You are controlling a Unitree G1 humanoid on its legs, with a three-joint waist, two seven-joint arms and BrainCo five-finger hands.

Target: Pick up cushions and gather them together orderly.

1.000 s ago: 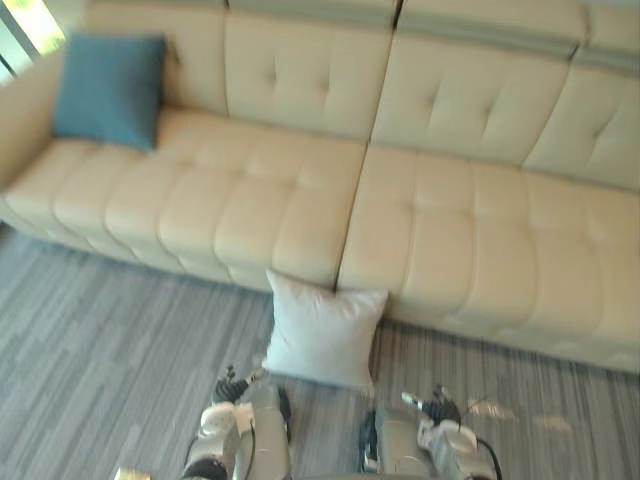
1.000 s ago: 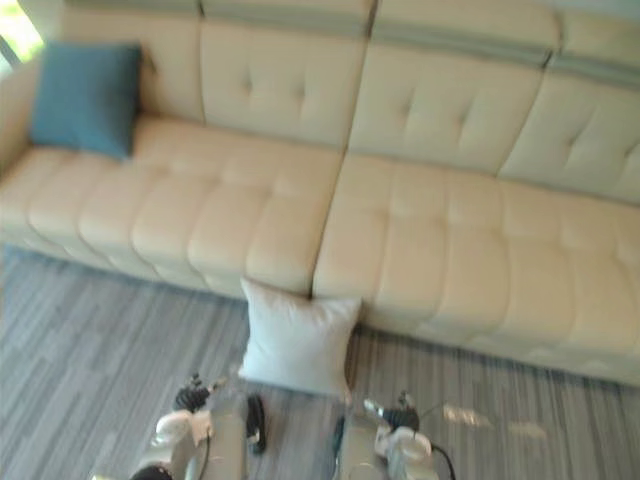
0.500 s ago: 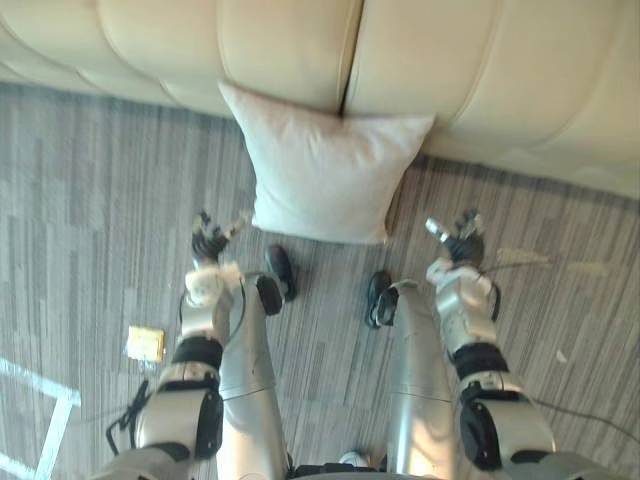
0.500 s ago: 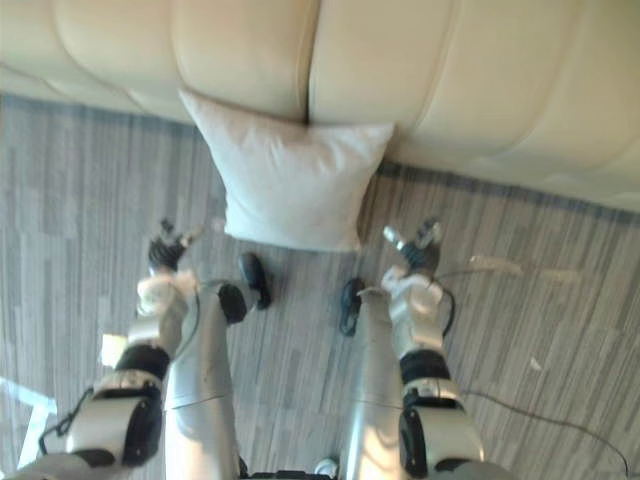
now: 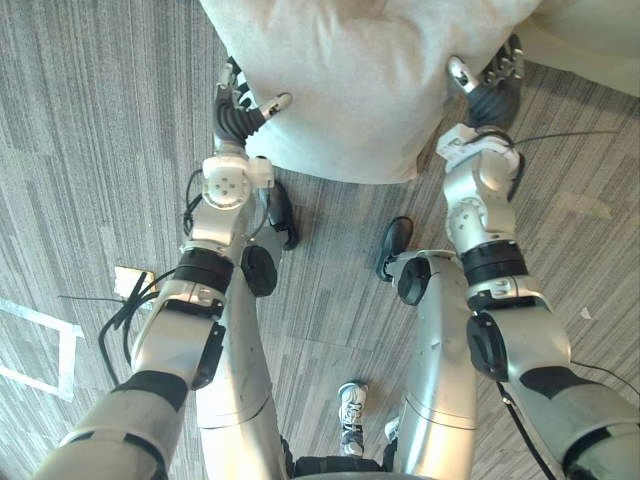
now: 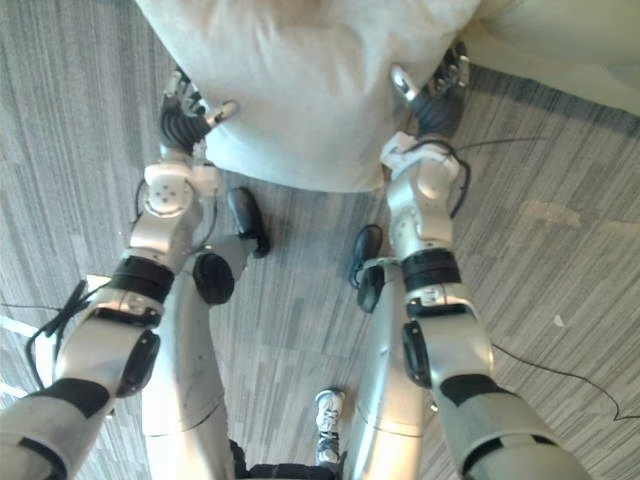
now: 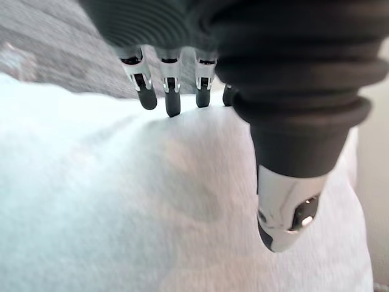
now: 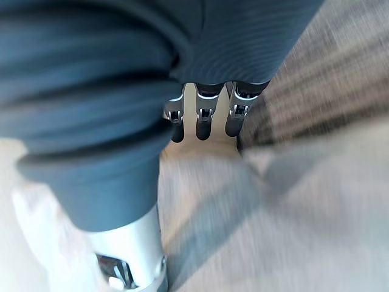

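At the far left, the grey striped carpet [image 5: 90, 120] is being crossed by a white tape line [image 5: 45, 317], and a small tan square [image 5: 130, 283] is lying flat just beside that line. Further along, the left hand [image 5: 238, 112] is being held against the left edge of the white cushion [image 5: 360, 80]. Its fingers [image 7: 172, 102] are being held straight and relaxed past the cushion's edge. The thumb [image 7: 282, 207] is being held apart over the cushion's face, so nothing is being clenched. The cushion is plain, soft and lightly creased, and it is resting on the carpet between the two hands, its upper part being cut off by the frame. At its right edge the right hand [image 5: 490, 92] is being held in the same way, with fingers [image 8: 202, 125] straight and thumb apart, released rather than grasping. Whether the fabric is being pressed there cannot be told. Past the cushion's right corner, the cream sofa [image 5: 590, 30] is being seen, just beside the cushion. Low down, a light shoe [image 5: 350, 405] is being seen on the carpet.
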